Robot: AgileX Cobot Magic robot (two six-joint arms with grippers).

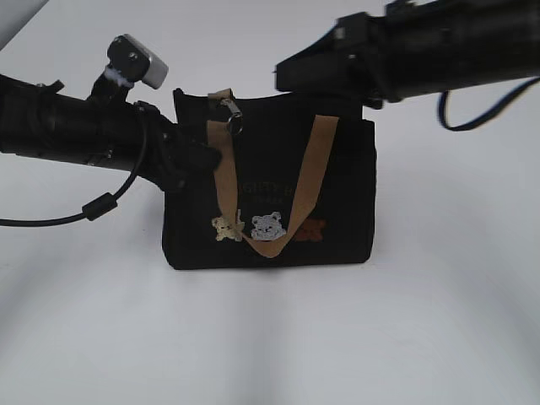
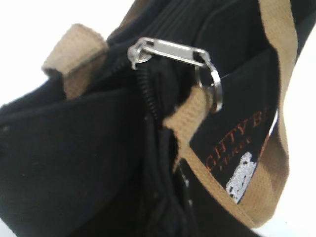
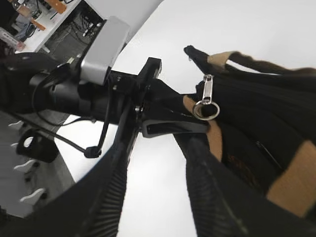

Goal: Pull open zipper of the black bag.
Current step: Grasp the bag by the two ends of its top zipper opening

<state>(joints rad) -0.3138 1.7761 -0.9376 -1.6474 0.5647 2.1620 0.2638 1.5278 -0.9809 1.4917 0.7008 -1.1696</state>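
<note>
Left claw (image 1: 202,156): centre-left of the exterior view, pressed against the bag's left end; the right wrist view shows one dark finger (image 3: 173,126) lying flat against the fabric just below the pull's ring, so it looks pinched on the bag's end, though the other finger is hidden.
Right claw (image 3: 153,197): two long black fingers fill the bottom of its own view with a clear gap between them, nothing in that gap; jaws stand apart, above the bag's right rear corner in the exterior view.
Bag (image 1: 337,202): black, boxy, upright at frame centre on the white table (image 1: 270,337).
Zipper (image 2: 145,94): black teeth run along the top edge, seen up close at centre of the left wrist view.
Pull (image 1: 232,116): silver clip with a ring, at the upper left of the bag, hanging over the front beside the left handle strap.
Handles (image 1: 316,169): tan webbing, the front one drooping in a V down the front face.
Bears (image 1: 268,225): cream, grey and brown patches low on the front, partly behind the strap.
Lettering (image 2: 237,138): orange, faint, right of centre in the left wrist view.
</note>
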